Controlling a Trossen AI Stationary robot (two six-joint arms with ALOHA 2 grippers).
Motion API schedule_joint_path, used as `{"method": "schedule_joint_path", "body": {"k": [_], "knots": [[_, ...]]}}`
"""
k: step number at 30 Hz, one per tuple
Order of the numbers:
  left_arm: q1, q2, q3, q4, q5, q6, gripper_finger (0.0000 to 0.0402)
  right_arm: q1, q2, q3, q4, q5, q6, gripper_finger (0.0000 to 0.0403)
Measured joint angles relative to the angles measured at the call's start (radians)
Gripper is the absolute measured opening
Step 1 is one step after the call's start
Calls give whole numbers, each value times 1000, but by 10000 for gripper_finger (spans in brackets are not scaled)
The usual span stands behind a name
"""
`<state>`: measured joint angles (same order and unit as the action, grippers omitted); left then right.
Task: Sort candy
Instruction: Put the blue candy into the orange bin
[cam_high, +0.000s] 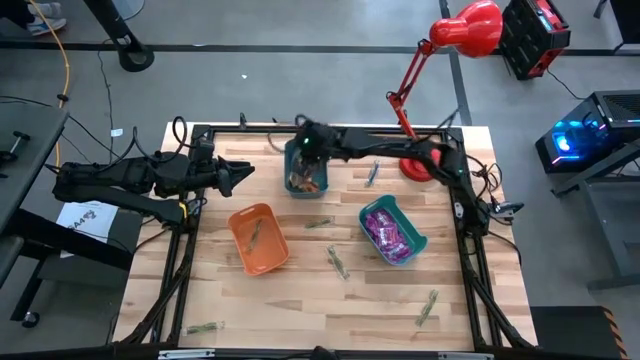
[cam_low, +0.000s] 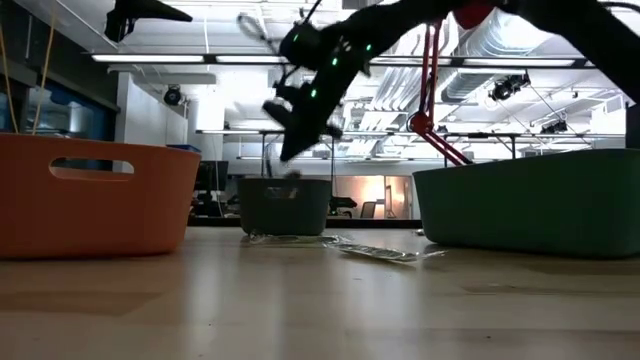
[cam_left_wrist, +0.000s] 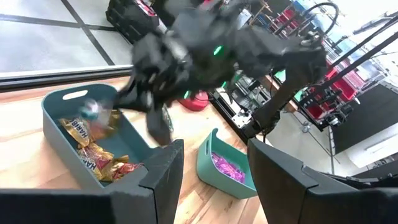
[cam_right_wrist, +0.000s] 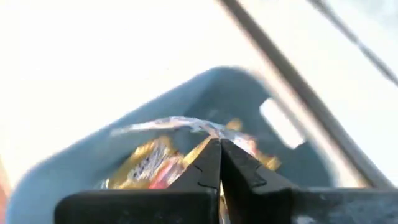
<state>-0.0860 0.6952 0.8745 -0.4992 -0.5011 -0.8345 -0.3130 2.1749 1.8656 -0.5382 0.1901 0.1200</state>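
My right gripper (cam_high: 306, 152) hangs shut over the blue bin (cam_high: 288, 168) near the table's far edge; its tips (cam_right_wrist: 219, 144) point down into the bin. Orange-brown-yellow wrapped candy (cam_right_wrist: 149, 165) lies in that bin. One blurred piece (cam_left_wrist: 93, 111) shows in the air well above the bin's floor, apart from the fingers (cam_left_wrist: 158, 127); the low view shows it (cam_low: 285, 188) at the bin's rim. My left gripper (cam_high: 238, 175) waits open left of the bin (cam_left_wrist: 62, 98). Purple packets (cam_high: 390, 235) fill the teal bin (cam_high: 418, 240). A greenish stick (cam_high: 255, 235) lies in the orange bin (cam_high: 236, 216).
Greenish sticks lie loose on the wood: (cam_high: 319, 222), (cam_high: 338, 262), (cam_high: 427, 307), (cam_high: 205, 327), and one (cam_high: 372, 175) by the blue bin. A red lamp's base (cam_high: 415, 168) stands at the far right. In the low view the orange bin (cam_low: 90, 195) and the teal bin (cam_low: 530, 200) flank the table's middle.
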Motion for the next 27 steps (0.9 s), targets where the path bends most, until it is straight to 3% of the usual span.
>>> {"method": "schedule_joint_path", "body": {"k": [6, 14, 22, 27], "knots": [[1, 0, 0, 0, -6, 1, 172, -11, -87, 1, 42, -133, 8, 0], [1, 0, 0, 1, -7, 1, 172, 39, -87, 0, 49, -299, 34, 0], [1, 0, 0, 2, -8, 0, 172, 55, -32, 0, 35, -174, 117, 9], [-1, 0, 0, 4, 4, -18, 172, 38, 38, 0, -40, -120, 214, 69]]}}
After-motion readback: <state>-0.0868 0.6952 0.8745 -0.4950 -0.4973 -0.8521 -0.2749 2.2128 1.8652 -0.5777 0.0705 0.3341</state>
